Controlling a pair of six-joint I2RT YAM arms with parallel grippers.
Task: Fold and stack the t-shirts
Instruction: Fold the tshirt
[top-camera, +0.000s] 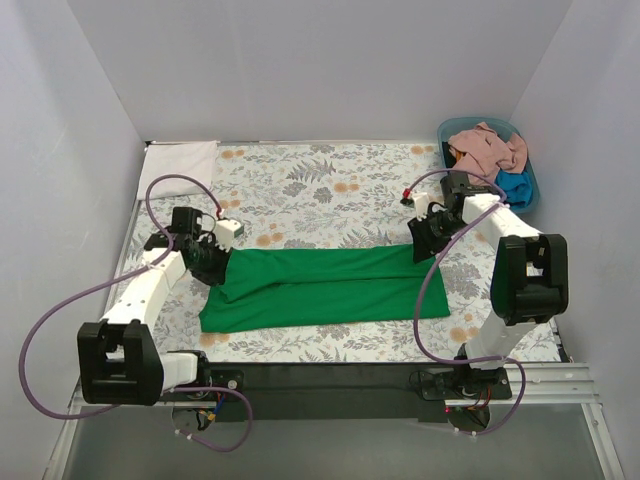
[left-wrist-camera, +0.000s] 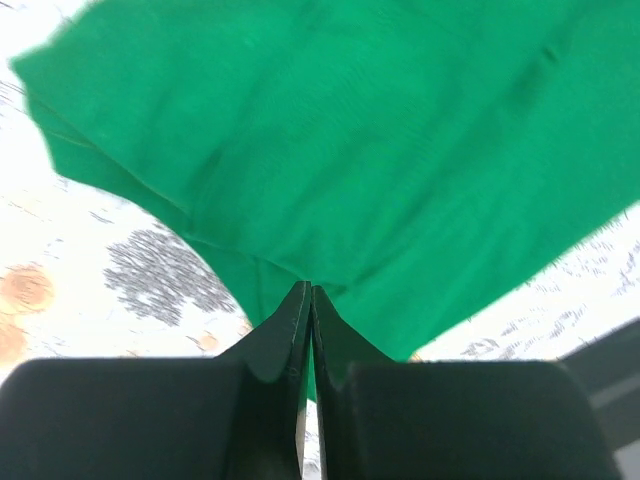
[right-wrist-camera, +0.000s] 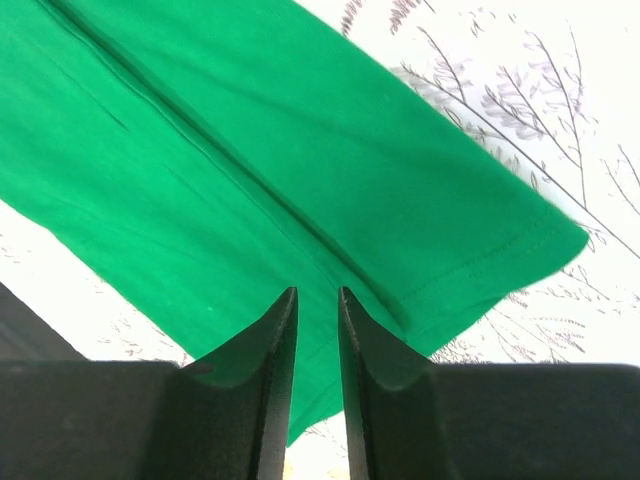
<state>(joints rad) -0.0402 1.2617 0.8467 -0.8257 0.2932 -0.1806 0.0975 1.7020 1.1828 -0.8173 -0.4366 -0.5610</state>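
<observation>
A bright green t-shirt (top-camera: 330, 285) lies folded lengthwise in a long strip across the floral table covering. My left gripper (top-camera: 212, 268) is at its upper left corner. In the left wrist view the gripper (left-wrist-camera: 306, 290) is shut, and creases in the green cloth (left-wrist-camera: 350, 130) run to its tips. My right gripper (top-camera: 424, 248) is at the upper right corner. In the right wrist view the gripper (right-wrist-camera: 318, 292) is a little open above the flat green cloth (right-wrist-camera: 230, 170), near its hemmed end. A salmon-pink shirt (top-camera: 487, 150) and a blue shirt (top-camera: 515, 187) lie in a tub.
The blue plastic tub (top-camera: 530, 170) stands at the back right corner. A white folded cloth (top-camera: 183, 158) lies at the back left edge. Grey walls close in three sides. Purple cables loop beside both arms.
</observation>
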